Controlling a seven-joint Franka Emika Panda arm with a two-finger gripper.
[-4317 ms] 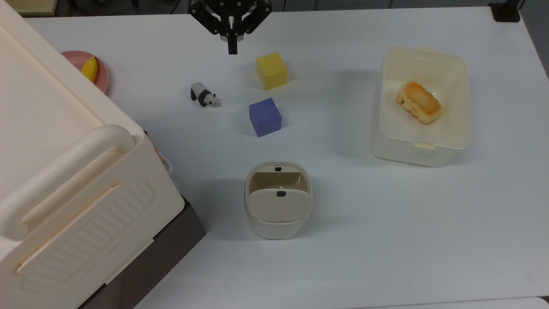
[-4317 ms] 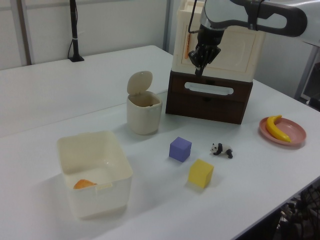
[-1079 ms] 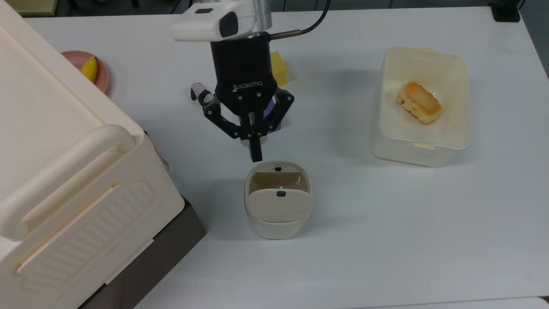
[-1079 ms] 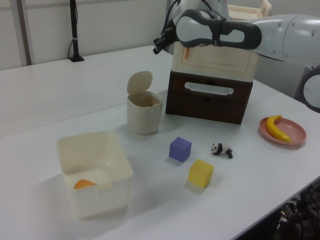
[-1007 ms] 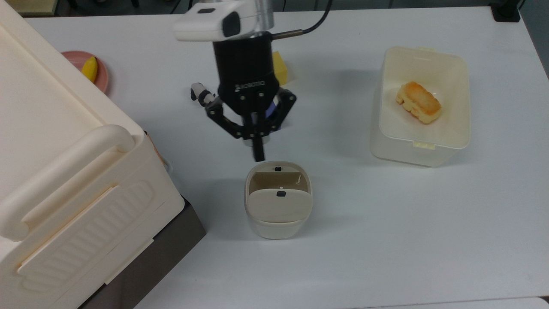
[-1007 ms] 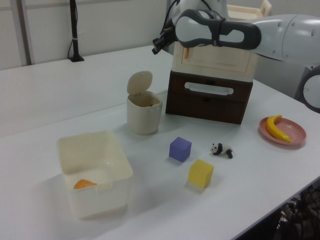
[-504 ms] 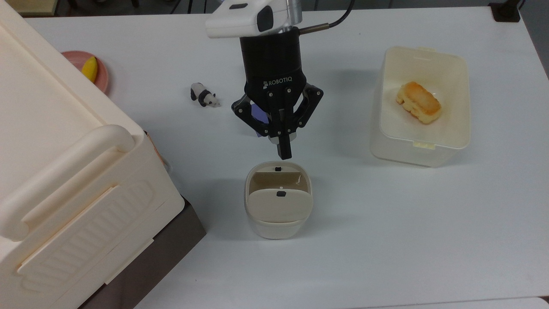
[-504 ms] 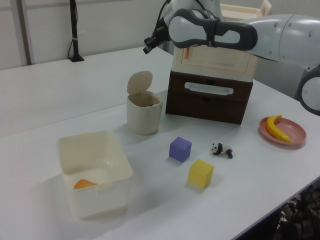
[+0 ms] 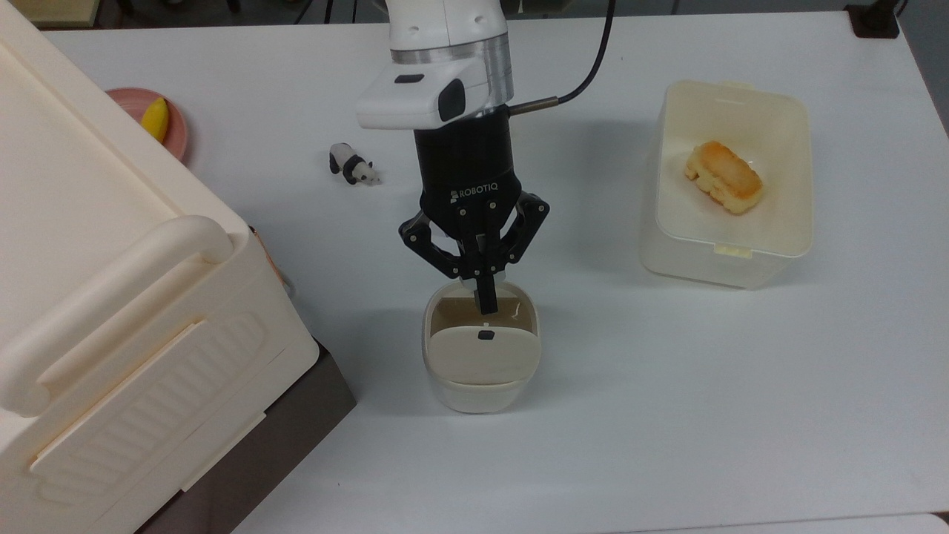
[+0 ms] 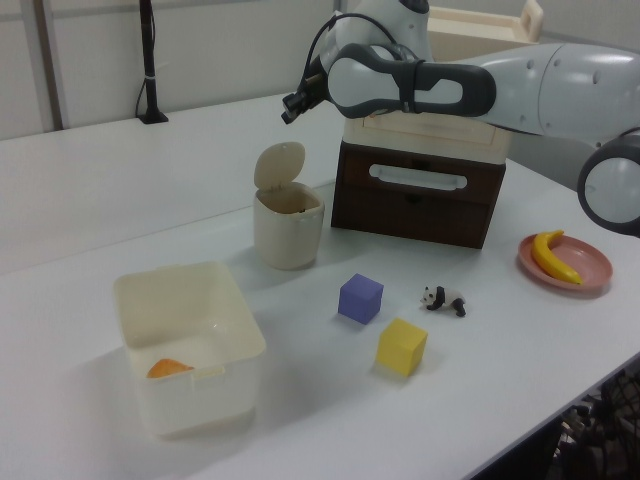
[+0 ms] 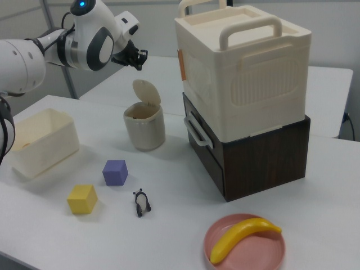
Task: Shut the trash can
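Note:
The trash can (image 9: 480, 386) is a small cream-beige bin near the middle of the table, also seen in the left view (image 10: 288, 235) and the right view (image 11: 144, 130). Its hinged lid (image 10: 279, 164) stands up, leaving the mouth open. My gripper (image 9: 486, 302) is shut with nothing in it. In the top view its tip lies over the can's open mouth, at the rim opposite the raised lid (image 9: 482, 357). The side views show the gripper (image 10: 288, 108) hanging well above the lid (image 11: 146, 91), apart from it.
A huge cream box (image 9: 111, 297) with a handle sits on a brown drawer unit at the top view's left. A cream tub (image 9: 697, 268) holds bread (image 9: 723, 176). A purple cube (image 10: 360, 298), yellow cube (image 10: 402, 346), toy panda (image 9: 354, 165) and a banana (image 9: 155, 119) on a pink plate lie around.
My arm has swung from the far table edge toward the trash can, and the shut gripper's tip now lies over its mouth in the top view. The lid has stayed up.

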